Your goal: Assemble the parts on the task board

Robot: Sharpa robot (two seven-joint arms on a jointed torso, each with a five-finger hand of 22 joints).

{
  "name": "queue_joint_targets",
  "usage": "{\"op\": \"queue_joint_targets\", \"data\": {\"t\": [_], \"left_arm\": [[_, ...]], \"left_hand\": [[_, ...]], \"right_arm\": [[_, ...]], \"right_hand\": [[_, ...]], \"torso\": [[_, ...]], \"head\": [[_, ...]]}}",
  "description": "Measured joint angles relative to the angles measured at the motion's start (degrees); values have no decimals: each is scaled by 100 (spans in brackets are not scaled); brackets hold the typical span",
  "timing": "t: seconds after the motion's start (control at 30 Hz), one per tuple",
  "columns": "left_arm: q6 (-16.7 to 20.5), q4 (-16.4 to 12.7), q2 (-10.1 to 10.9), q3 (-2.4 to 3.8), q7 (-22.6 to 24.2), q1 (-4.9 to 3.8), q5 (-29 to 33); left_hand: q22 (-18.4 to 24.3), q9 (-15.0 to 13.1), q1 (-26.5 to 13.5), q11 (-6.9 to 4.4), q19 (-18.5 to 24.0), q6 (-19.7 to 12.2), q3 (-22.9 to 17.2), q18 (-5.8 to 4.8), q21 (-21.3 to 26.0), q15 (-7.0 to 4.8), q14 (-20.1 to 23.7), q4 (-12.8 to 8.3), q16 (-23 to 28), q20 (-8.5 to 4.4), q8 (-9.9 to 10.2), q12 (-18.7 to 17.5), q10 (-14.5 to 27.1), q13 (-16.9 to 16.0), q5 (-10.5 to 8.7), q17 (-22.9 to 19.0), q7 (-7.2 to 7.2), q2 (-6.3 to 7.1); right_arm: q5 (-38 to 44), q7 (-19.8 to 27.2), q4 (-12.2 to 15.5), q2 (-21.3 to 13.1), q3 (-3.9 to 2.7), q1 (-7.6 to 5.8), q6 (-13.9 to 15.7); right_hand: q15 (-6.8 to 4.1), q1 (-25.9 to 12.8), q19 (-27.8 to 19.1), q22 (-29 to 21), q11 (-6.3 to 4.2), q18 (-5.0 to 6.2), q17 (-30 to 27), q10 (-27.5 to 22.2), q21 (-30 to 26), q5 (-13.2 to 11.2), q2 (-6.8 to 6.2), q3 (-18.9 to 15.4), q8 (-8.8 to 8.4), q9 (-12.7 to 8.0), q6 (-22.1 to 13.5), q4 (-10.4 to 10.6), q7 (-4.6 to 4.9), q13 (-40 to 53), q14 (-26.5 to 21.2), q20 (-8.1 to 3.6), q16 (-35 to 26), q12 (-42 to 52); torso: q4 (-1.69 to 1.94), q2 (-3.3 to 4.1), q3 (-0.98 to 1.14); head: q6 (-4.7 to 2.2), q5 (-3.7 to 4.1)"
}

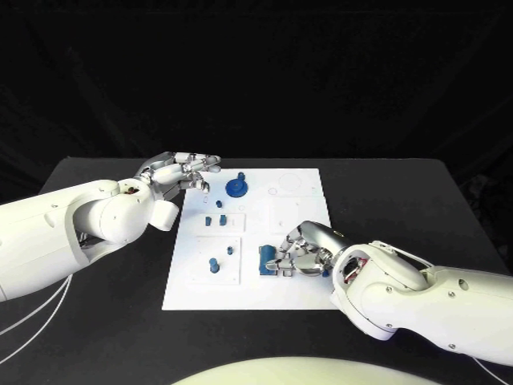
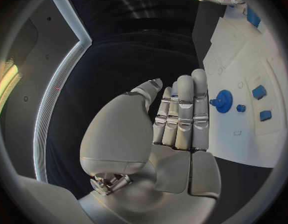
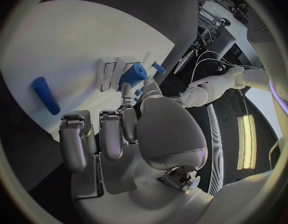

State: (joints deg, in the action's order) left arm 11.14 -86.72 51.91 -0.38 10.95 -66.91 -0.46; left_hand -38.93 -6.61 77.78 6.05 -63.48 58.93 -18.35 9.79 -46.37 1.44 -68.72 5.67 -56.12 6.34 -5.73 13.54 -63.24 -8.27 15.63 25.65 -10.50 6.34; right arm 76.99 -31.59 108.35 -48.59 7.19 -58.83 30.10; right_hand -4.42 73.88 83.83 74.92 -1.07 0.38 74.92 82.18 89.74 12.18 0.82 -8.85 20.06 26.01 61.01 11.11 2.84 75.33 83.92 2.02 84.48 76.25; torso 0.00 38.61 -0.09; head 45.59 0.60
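At the far left corner of the white board [image 1: 309, 180], the left robot hand [image 1: 183, 170] hangs just off the board's edge, fingers straight and pressed side by side in the left wrist view; a speck of blue shows behind them, and whether it is a held part cannot be told. Just beside this hand a blue gear [image 1: 238, 188] sits on its peg, apparently already mounted. Toward the middle, small blue pieces [image 1: 223, 218] stand in a raised block, and a blue peg [image 1: 214, 265] rests in a lower recess, probably awaiting seating. At the right, the right robot hand [image 1: 298, 255] bends over the board's near right part, fingers curled down, the tips empty, well above a blue cylinder [image 3: 133, 76] resting in white slotted blocks [image 3: 109, 73]. A loose blue rod [image 3: 46, 95] lies on the board nearby. The black desk [image 1: 418, 200] carries the board.
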Motion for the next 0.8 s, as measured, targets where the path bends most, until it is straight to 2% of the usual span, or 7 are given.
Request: {"op": "queue_joint_targets", "data": {"t": [0.37, 0.57, 0.77, 0.8], "left_arm": [[0, -3, 4, 0, -5, 0, -4], [0, -6, 9, 0, -7, 0, -5], [0, -6, 14, 0, -10, 0, -6], [0, -7, 15, 0, -11, 0, -6]], "left_hand": [[0, -1, 0, 0, 0, 0, 0, 0, 0, 0, 0, 0, 0, 0, 0, 0, 0, 1, 0, 0, 0, 0], [-1, -1, 0, 0, 0, 0, 0, 0, 0, 0, 0, 0, 0, 0, 0, 0, 0, 1, 0, 1, 0, 0], [-1, -1, 0, 0, 0, 0, 0, 0, 0, 0, 0, 0, 0, 0, 0, 0, 0, 1, 0, 1, 0, 0], [-1, -1, 0, 0, 0, 0, 0, 0, 0, 0, 0, 0, 0, 0, 0, 0, 0, 1, 0, 1, 0, 0]], "right_arm": [[79, -5, -130, 125, -7, 0, -44], [153, 3, -134, 128, -19, -9, -124], [285, 2, -126, 92, -24, -13, -193], [304, -7, -130, 82, -20, -11, -209]], "right_hand": [[-2, 28, 20, -1, 0, 0, 0, 0, 0, -14, 28, 16, 50, 27, 21, -16, -21, 3, 3, -19, 0, 23], [-41, 151, 20, -1, 0, 0, -1, 0, 0, -44, -94, 64, 80, 56, 40, -160, -40, 3, 1, -19, 0, 37], [-41, 208, 13, -1, 0, 0, -1, 0, 0, -60, -151, 80, 100, 71, 40, -236, -40, 3, 0, -54, 0, 52], [-40, 342, 20, -2, 0, 0, -1, 0, 0, -70, -81, 107, 123, 76, 40, -279, -40, 23, 0, -60, 0, 68]], "torso": [[-4, 5, -3], [-9, 4, -3], [-10, 2, -3], [-10, 2, -3]], "head": [[13, -18], [24, -19], [33, -20], [34, -19]]}}
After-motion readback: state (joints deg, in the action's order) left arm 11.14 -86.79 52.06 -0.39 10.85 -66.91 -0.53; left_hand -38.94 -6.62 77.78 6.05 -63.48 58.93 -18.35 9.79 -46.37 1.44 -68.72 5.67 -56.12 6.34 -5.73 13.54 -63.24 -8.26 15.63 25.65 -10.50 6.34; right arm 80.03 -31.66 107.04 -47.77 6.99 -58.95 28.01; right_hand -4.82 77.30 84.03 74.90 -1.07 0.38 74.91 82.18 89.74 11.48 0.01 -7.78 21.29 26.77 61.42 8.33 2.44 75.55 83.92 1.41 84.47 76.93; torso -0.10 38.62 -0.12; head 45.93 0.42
